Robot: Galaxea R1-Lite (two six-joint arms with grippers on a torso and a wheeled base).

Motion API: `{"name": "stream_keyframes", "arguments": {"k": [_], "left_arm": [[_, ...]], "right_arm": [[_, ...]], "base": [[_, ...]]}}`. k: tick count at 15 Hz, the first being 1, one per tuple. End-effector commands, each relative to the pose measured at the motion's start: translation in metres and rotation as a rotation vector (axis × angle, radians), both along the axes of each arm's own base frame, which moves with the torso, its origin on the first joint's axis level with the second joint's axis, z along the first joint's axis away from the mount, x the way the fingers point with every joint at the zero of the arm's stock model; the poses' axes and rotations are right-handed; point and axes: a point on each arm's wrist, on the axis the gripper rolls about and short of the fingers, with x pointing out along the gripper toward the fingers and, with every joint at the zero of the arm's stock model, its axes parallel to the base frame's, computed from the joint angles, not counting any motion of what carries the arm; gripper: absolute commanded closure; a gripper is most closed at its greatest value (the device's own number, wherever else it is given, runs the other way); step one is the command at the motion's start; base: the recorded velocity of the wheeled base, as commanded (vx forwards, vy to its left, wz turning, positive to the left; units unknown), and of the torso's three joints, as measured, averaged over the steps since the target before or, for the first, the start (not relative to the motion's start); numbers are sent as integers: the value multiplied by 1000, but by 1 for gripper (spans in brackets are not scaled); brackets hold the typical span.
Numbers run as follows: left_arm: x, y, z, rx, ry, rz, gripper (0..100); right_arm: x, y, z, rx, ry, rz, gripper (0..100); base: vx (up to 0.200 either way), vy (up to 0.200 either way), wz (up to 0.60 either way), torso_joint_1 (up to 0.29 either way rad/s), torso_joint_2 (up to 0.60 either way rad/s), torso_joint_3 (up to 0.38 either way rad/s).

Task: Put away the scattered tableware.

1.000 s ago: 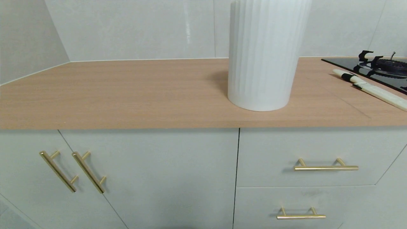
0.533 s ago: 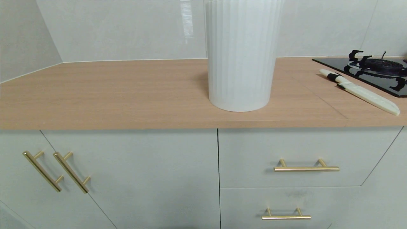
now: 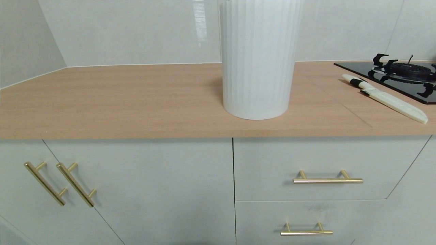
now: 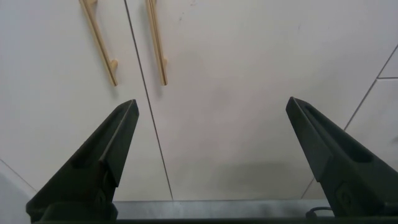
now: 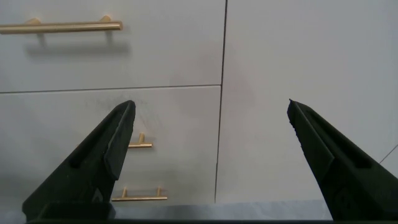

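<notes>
A wooden bench (image 3: 119,102) is seen running the full width of the head view, with pale cabinet fronts (image 3: 153,187) below its front edge. A tall white ribbed container (image 3: 257,61) stands upright close to the front edge, a little right of the middle; its top is cut off, so its opening cannot be judged. A black hob (image 3: 391,73) is set into the back right corner.

The only scattered tableware to be made out is a pale knife (image 3: 385,98). It lies flat at the right end of the bench, just beside the hob's near edge. Its long axis runs on a slant, with the black-banded handle toward the back and the blade tip toward the front right corner.

The left gripper (image 4: 211,104) is held low before the cabinet doors, the right gripper (image 5: 210,106) low before the drawer fronts. Both are spread wide with nothing between the jaws. The knife therefore lies above both and off to the right. The right arm is judged the nearer, and a grasp across the handle's slant is likely called for.
</notes>
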Motion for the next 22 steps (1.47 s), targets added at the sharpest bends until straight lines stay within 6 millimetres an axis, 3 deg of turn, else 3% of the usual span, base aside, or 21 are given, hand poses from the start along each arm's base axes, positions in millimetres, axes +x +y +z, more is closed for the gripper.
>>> {"name": "stream_keyframes", "arguments": {"k": [1,6,9,22], "left_arm": [[0,0,0,0,0,-1,0],[0,0,0,0,0,-1,0],[0,0,0,0,0,-1,0],[0,0,0,0,0,-1,0]], "right_arm": [[0,0,0,0,1,0,0],[0,0,0,0,1,0,0],[0,0,0,0,1,0,0],[0,0,0,0,1,0,0]], "base": [[0,0,0,0,0,0],[0,0,0,0,-18,-18],[0,0,0,23,-186,-295],[0,0,0,127,-479,-328]]}}
